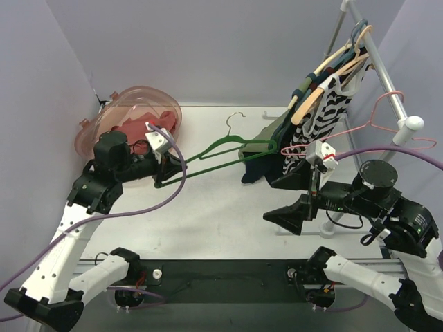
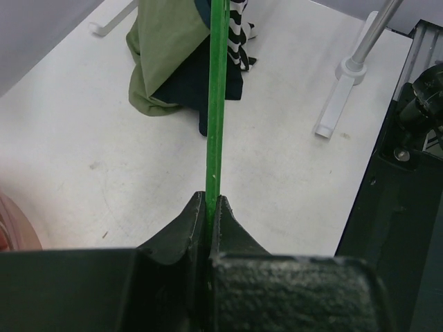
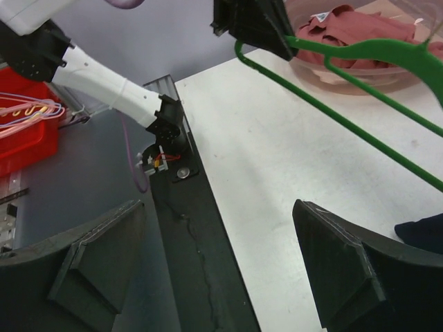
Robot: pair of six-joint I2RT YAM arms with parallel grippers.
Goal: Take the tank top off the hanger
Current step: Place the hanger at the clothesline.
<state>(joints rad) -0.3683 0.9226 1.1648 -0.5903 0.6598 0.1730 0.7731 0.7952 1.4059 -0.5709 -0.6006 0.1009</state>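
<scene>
My left gripper (image 1: 160, 181) (image 2: 212, 200) is shut on the upper arm of a green hanger (image 1: 221, 149) (image 2: 217, 104) (image 3: 374, 48), which it holds above the table, its far end pointing right. Under that far end a dark navy garment hangs from a rack beside an olive garment (image 1: 273, 131) (image 2: 163, 48). I cannot tell whether the navy cloth touches the green hanger. Near the navy garment's front, my right gripper (image 1: 294, 211) (image 3: 218, 207) stands open with nothing between its fingers.
A clothes rack (image 1: 387, 90) at the back right carries wooden hangers, a striped garment (image 1: 325, 114) and a bare pink hanger (image 1: 387, 121). Its white foot (image 2: 336, 104) rests on the table. A pink basket (image 1: 169, 111) holding red cloth sits at the back left.
</scene>
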